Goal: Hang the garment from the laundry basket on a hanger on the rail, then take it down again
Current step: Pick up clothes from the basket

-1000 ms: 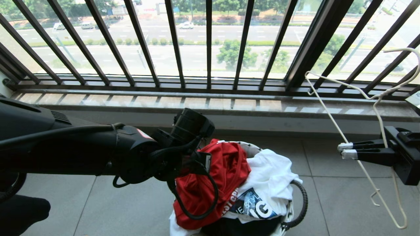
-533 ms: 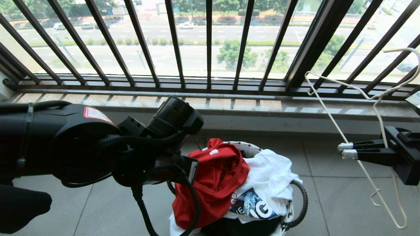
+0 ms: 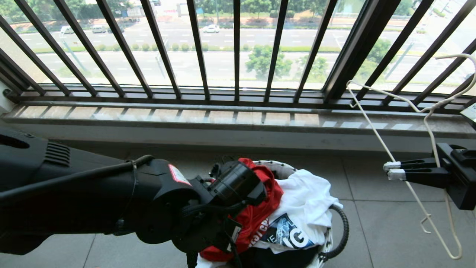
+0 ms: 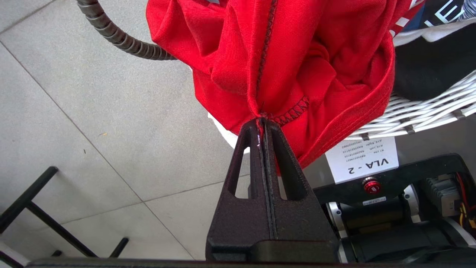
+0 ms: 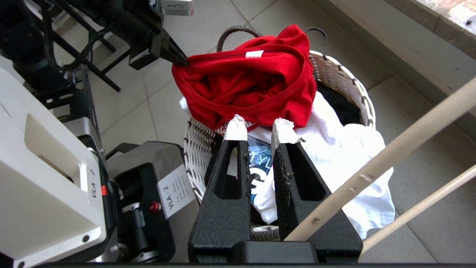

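Note:
The red garment (image 3: 260, 217) lies bunched on top of the laundry basket (image 3: 279, 164). My left gripper (image 4: 261, 121) is shut on a seamed edge of the garment (image 4: 297, 56), at the side of the basket (image 4: 427, 111) nearest my base. In the head view my own left arm hides that gripper. The right wrist view shows the left gripper (image 5: 182, 61) pinching the garment (image 5: 241, 82) above the basket rim (image 5: 346, 80). My right gripper (image 3: 388, 170), with white-taped tips, is shut on the thin white hanger (image 3: 428, 110) and holds it in the air at the right. The rail is out of view.
A white printed shirt (image 3: 308, 201) and a black shirt (image 4: 427, 63) also fill the basket. Its black corrugated handle (image 3: 344, 227) loops out to the right. The dark barred window railing (image 3: 238, 48) and stone sill (image 3: 238, 119) stand ahead. My base (image 5: 55, 167) and black stand legs (image 4: 33, 208) sit beside the basket.
My left arm rose and swung left, then came down and rightward over the basket, still gripping the red garment. The right arm and hanger have not moved.

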Controlling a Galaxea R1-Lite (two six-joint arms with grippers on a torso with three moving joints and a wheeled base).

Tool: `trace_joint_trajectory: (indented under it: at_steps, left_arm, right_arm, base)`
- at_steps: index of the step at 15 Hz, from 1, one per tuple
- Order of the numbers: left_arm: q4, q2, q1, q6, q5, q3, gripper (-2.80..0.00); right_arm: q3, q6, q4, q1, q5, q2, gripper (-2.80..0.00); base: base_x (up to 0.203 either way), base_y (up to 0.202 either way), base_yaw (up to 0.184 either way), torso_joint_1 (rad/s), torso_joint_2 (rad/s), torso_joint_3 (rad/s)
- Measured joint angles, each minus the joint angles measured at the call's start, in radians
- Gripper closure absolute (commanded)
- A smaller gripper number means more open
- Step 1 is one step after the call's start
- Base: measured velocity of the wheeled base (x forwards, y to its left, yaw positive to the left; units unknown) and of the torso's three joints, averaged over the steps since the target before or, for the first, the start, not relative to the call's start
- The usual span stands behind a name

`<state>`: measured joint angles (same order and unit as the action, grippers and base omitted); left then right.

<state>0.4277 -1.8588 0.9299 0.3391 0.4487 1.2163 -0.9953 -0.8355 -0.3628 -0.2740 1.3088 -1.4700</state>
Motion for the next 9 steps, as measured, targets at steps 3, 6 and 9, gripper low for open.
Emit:
trace_joint_trajectory:
  at_steps: [3, 6, 9]
  left_arm:
    - [-0.004, -0.009, 0.014, -0.001, 0.002, -0.015, -2.80]
    - [-0.006, -0.013, 0.017, 0.000, 0.003, -0.018, -2.80]
    - [-0.018, -0.021, 0.016, 0.001, 0.005, -0.016, -2.80]
  right_arm:
    - [0.000, 0.000, 0.000, -0.001, 0.000, 0.000, 0.00]
    - [0.000, 0.000, 0.000, -0.001, 0.000, 0.000, 0.00]
    - [0.000, 0.000, 0.000, -0.001, 0.000, 0.000, 0.00]
  base:
    - [0.000, 0.000, 0.000, 0.000, 0.00, 0.000]
    - [0.000, 0.000, 0.000, 0.000, 0.00, 0.000]
    - [0.000, 0.000, 0.000, 0.000, 0.00, 0.000]
